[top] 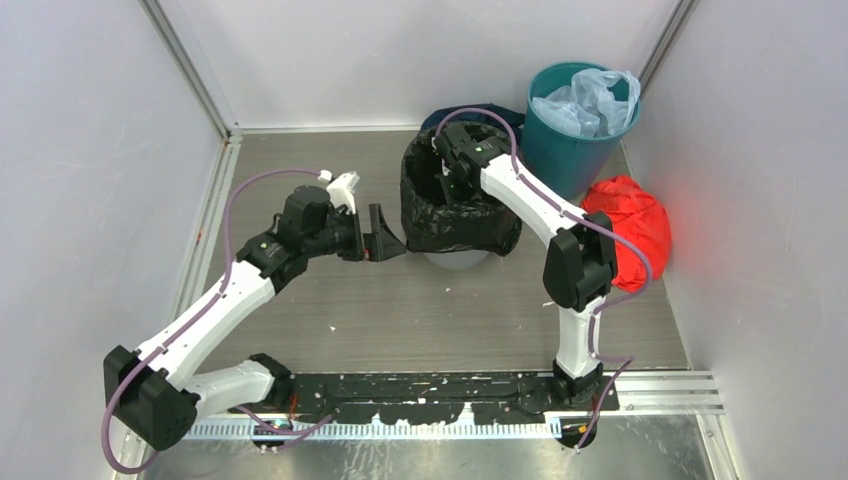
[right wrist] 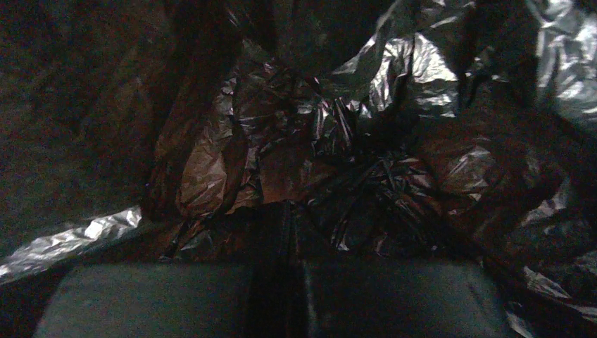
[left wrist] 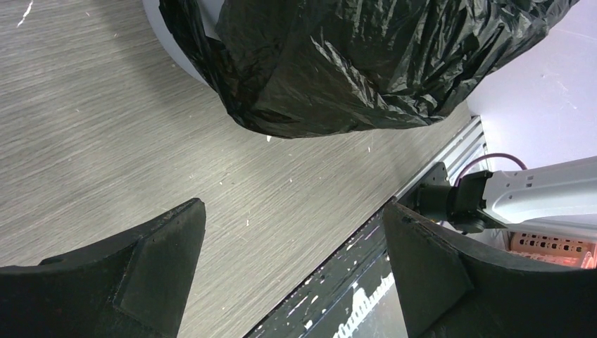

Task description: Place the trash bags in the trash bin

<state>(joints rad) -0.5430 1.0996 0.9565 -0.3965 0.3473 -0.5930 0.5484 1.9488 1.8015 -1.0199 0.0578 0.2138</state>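
Top external view: the wood-grain table takes up most of the frame, walled in pale panels. Near its far middle, the trash bags (one glossy, crinkled black sheet) are draped over the trash bin. The plastic hangs down the outside, so only the bin's grey base shows beneath the hem. Just right of it stands a teal bin, with a red cloth bundle in front and a pale blue bag spilling from its top. The right gripper reaches down into the black bag's mouth. Its wrist view shows the fingers pressed together, with dark folds ahead; I cannot tell whether any plastic is pinched. The left gripper is raised, just left of the bag, jaws spread wide and holding nothing.
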